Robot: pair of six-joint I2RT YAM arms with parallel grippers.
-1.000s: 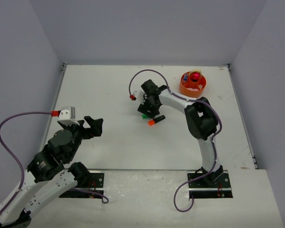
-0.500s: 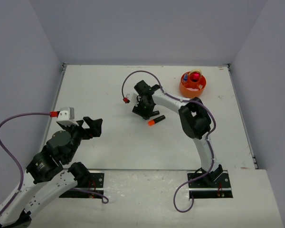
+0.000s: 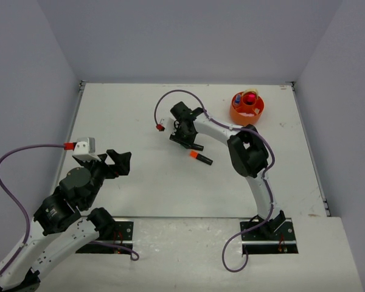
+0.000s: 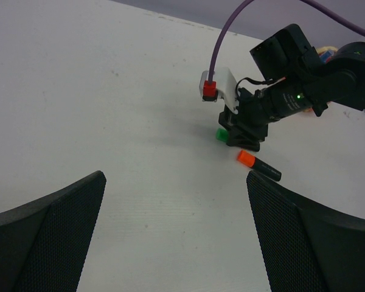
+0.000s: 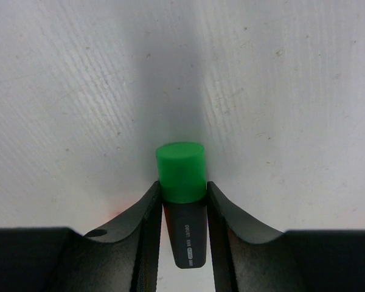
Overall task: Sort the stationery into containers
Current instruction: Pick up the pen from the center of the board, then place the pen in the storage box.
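My right gripper (image 3: 186, 139) (image 5: 182, 190) is shut on a black highlighter with a green cap (image 5: 181, 165), low over the table near the middle. The green cap also shows in the left wrist view (image 4: 221, 134), under that gripper (image 4: 243, 131). A black highlighter with an orange cap (image 3: 201, 157) (image 4: 258, 165) lies on the table just in front of it. The round orange tub (image 3: 234, 113) stands at the back right, with a pink-capped highlighter (image 3: 250, 97) and other small pieces inside. My left gripper (image 3: 118, 162) (image 4: 175, 182) is open and empty at the left.
White table with grey walls on three sides. Purple cables loop from both wrists; the right one (image 3: 170, 97) arcs above the table behind the right gripper. The right arm's elbow (image 3: 249, 155) stands between the tub and the near edge.
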